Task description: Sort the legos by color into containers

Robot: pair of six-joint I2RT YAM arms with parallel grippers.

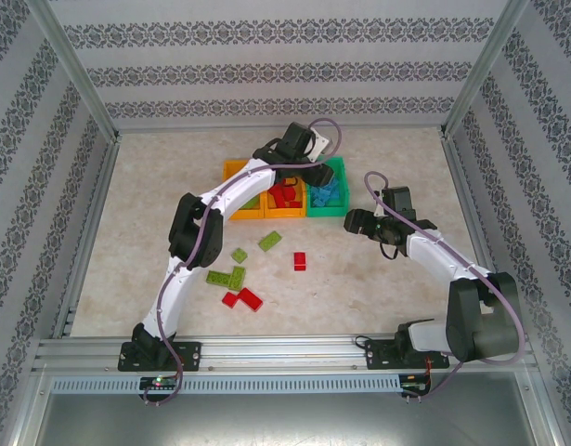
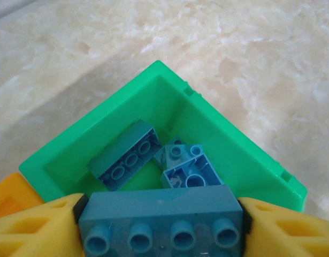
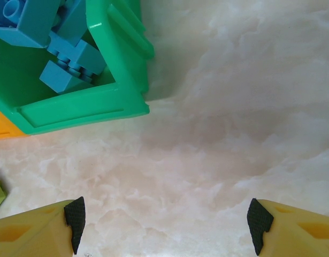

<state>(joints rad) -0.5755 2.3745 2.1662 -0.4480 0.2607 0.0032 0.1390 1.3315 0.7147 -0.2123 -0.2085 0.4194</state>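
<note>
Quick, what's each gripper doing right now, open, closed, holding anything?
Left gripper: opening to release a blue brick, above the green bin.
Right gripper: open, empty, over the table.

No text, label, brand, number or sign can be read anywhere. The studs of the blue brick (image 2: 161,214) over the green bin (image 2: 217,144) show no lettering.
</note>
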